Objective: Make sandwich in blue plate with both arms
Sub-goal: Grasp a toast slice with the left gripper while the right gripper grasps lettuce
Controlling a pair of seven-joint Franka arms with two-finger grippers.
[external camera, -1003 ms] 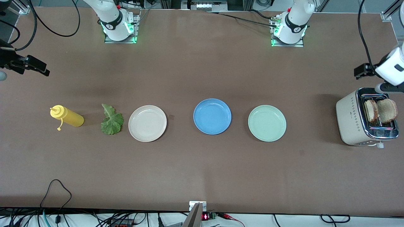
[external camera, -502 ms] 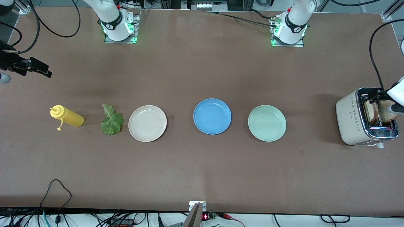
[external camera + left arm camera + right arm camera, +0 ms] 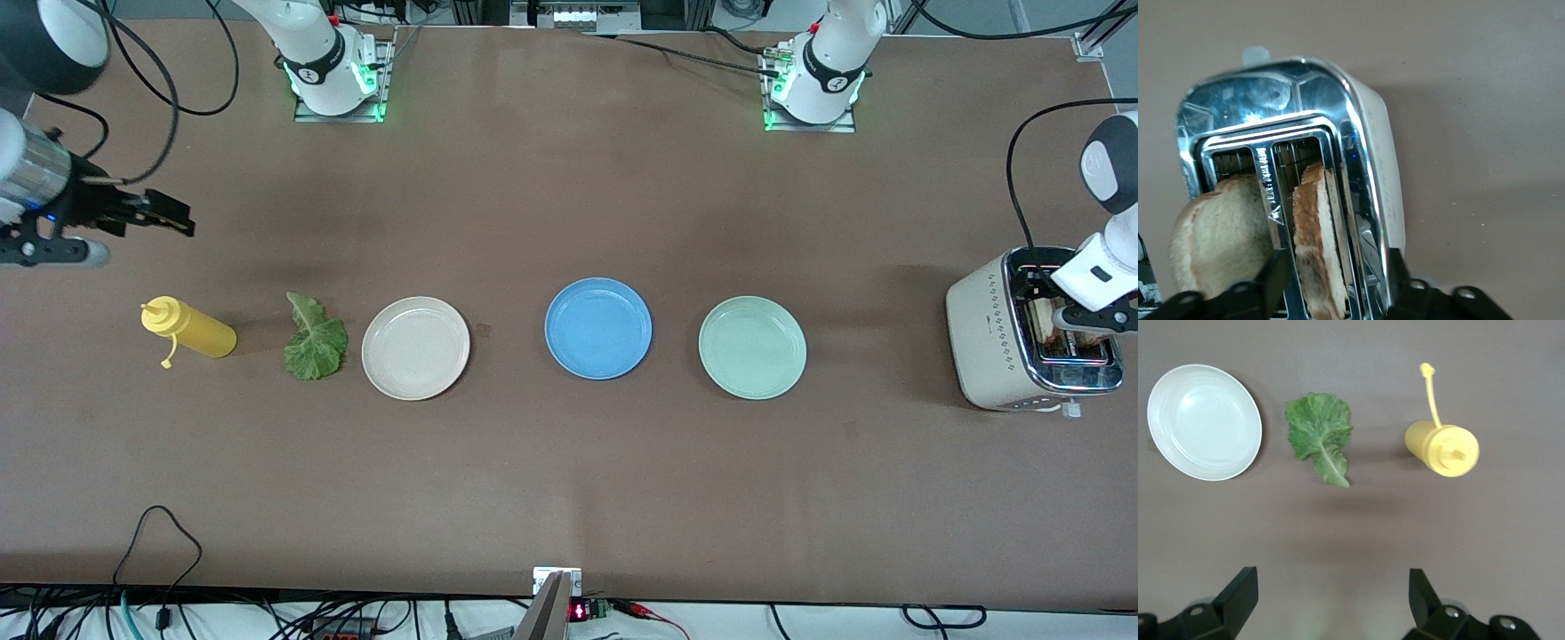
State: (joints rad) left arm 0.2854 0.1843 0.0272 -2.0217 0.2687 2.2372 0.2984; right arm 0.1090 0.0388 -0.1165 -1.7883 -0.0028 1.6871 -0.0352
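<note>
The blue plate (image 3: 598, 328) lies empty at mid-table. Two toast slices stand in the toaster (image 3: 987, 338) at the left arm's end. My left gripper (image 3: 1042, 298) is low over the toaster's slots. In the left wrist view the left gripper (image 3: 1335, 283) is open, its fingers either side of one slice (image 3: 1317, 247); the other slice (image 3: 1218, 233) leans beside it. The lettuce leaf (image 3: 314, 342) lies flat near the right arm's end and also shows in the right wrist view (image 3: 1319, 433). My right gripper (image 3: 169, 218) is open and empty over bare table, by the bottle.
A cream plate (image 3: 415, 348) lies between the lettuce and the blue plate. A mint-green plate (image 3: 752, 348) lies between the blue plate and the toaster. A yellow squeeze bottle (image 3: 191, 331) stands upright beside the lettuce.
My left gripper has come down onto the toaster and now straddles a slice. My right gripper has moved in over the table toward the bottle.
</note>
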